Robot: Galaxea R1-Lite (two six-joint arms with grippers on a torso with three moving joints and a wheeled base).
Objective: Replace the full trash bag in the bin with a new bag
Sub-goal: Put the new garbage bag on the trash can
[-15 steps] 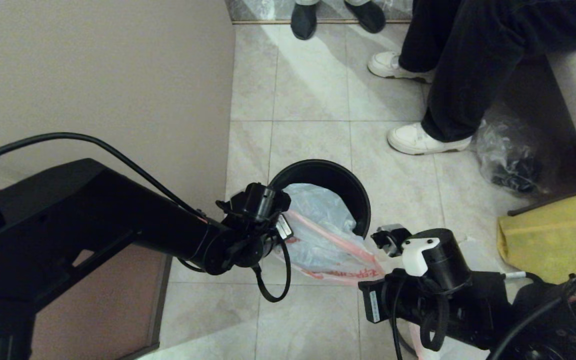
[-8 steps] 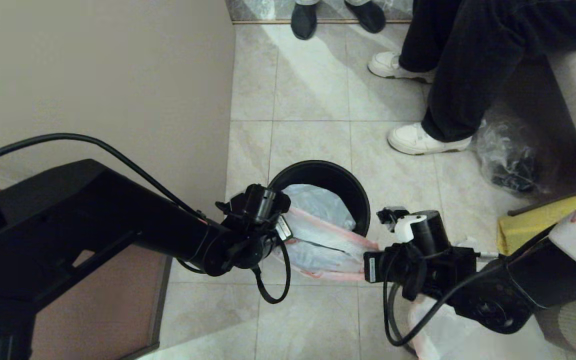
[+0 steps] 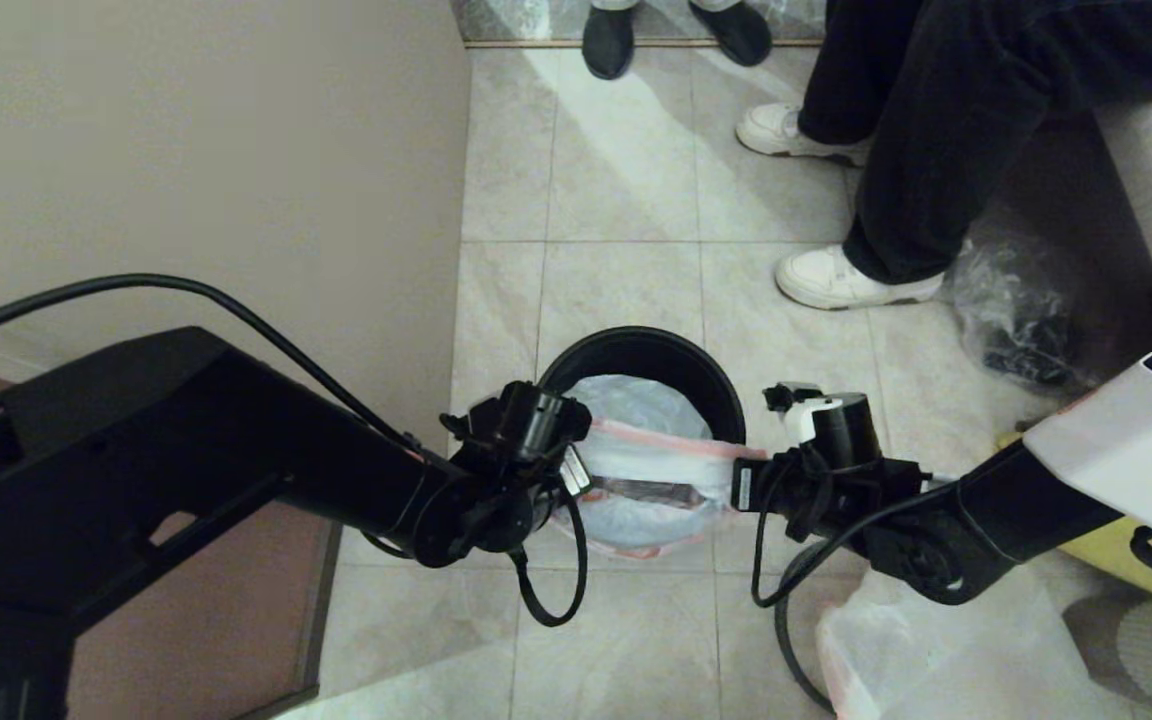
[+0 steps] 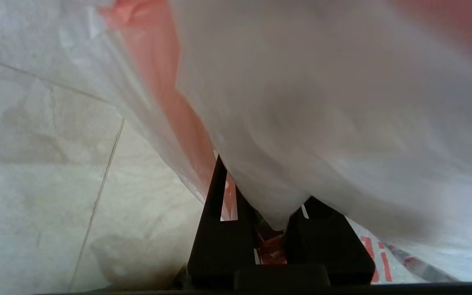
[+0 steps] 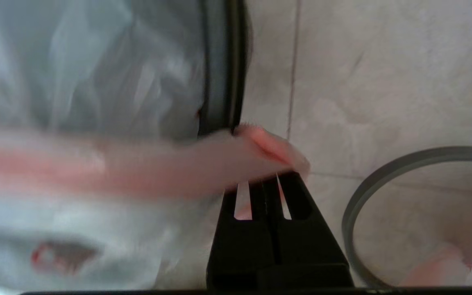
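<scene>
Grippers first: the right gripper (image 3: 758,478) is pinched tight on the orange-red hem of the new bag (image 3: 651,470), and the right wrist view shows its fingers (image 5: 265,192) pressed together with the hem bunched between them, just beside the dark rim of the bin (image 3: 636,350). The left gripper (image 3: 576,470) clamps the opposite side of the same hem; in its wrist view the two fingers (image 4: 223,229) have a wad of film and red print caught between them. Now the change: over the last second the right arm has swung down and in toward the bin, and the bag, which was lying slack and slanted across the near rim, is stretched level between the two grippers with its hem drawn into a straight band across the opening. That looks like the mouth being spread ready to seat over the rim, so the job seems well into its second half. Inside the bin, the pale film of the new bag shows, billowing against the far wall. The grey rim ring (image 5: 387,192) lies off on the floor, and the full trash bag (image 3: 936,650) sits on the tiles below the right arm.
</scene>
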